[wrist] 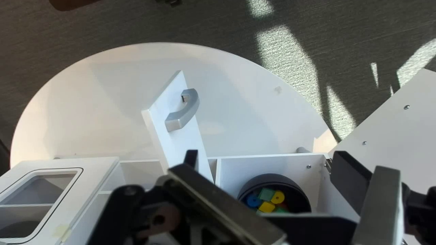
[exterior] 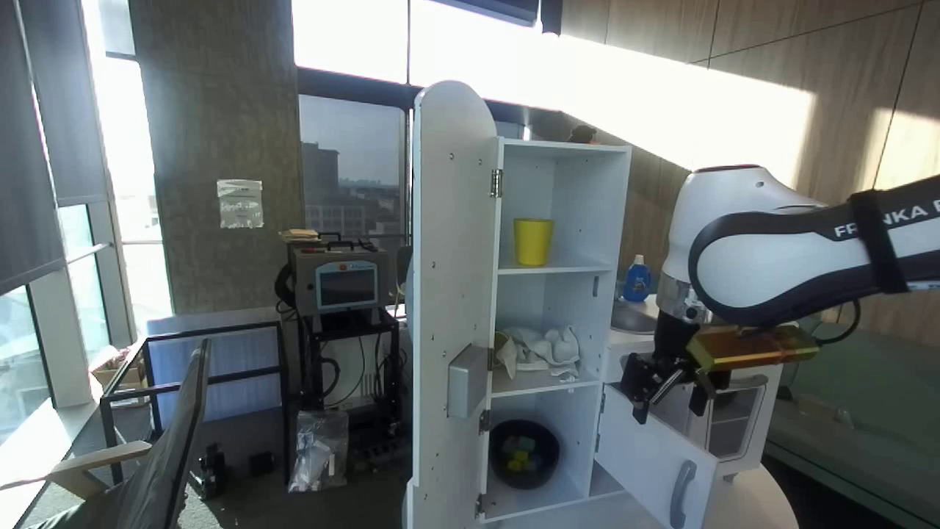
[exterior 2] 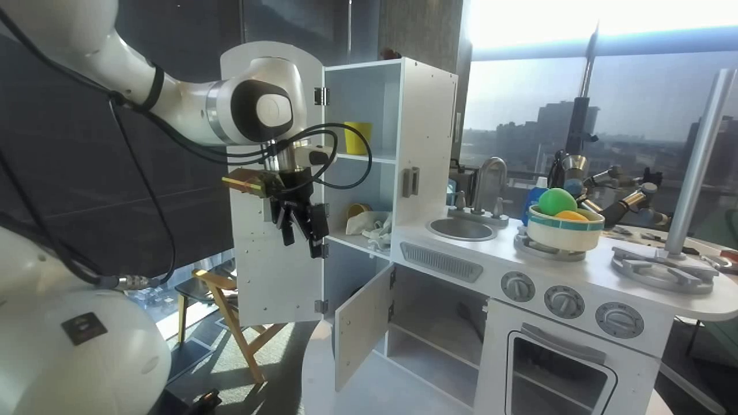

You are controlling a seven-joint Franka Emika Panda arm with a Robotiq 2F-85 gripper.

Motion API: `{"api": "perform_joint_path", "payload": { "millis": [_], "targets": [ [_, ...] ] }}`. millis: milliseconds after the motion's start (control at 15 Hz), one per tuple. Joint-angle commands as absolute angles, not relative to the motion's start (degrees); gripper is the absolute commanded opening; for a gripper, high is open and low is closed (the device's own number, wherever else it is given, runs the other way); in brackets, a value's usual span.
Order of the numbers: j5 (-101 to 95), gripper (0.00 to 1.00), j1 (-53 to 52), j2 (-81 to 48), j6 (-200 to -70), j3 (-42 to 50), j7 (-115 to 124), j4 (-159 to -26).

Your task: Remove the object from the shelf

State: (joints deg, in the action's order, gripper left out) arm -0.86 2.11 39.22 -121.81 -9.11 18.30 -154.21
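A white shelf cabinet (exterior: 556,270) stands with its tall door open; it shows in both exterior views (exterior 2: 426,132). A yellow cup (exterior: 532,241) stands on its top shelf (exterior 2: 358,138). A white cloth (exterior: 551,349) lies on the middle shelf (exterior 2: 377,230) beside a tan bowl-like item (exterior 2: 358,209). A black bowl (exterior: 523,479) with colourful blocks (wrist: 266,207) sits in the bottom compartment; its rim shows in the wrist view (wrist: 269,178). Which object the task means is unclear. My gripper (exterior: 670,410) is open and empty, in front of the cabinet, pointing down (exterior 2: 302,245), fingers spread in the wrist view (wrist: 269,163).
The tall door (exterior: 452,294) and a low door (exterior: 653,448) with a grey handle (wrist: 184,110) stand open. A toy kitchen with a sink (exterior 2: 461,229) and a bowl of toy fruit (exterior 2: 565,233) adjoins the cabinet. A round white table (wrist: 102,102) lies below.
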Motion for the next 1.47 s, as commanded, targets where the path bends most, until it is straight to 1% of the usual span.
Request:
{"api": "perform_joint_path", "payload": {
  "millis": [0,533,733,867,1067,1200,1400],
  "targets": [
    [-1.1,1.0,1.79,39.19,-121.65,-8.79,18.47,-154.11],
    [-4.53,1.0,2.63,34.4,-127.48,-10.4,17.7,-140.17],
    [-6.69,1.0,2.9,30.05,-132.45,-11.71,19.03,-133.79],
    [-8.3,1.0,3.19,28.09,-137.99,-13.15,20.79,-131.17],
    [-11.88,1.0,5.73,28.4,-144.73,-15.98,27.92,-130.28],
    [-13.36,1.0,6.61,30.61,-147.34,-17.0,31.04,-132.17],
    [-16.05,1.0,8.69,29.97,-151.09,-19.21,34.09,-132.42]
  ]
}}
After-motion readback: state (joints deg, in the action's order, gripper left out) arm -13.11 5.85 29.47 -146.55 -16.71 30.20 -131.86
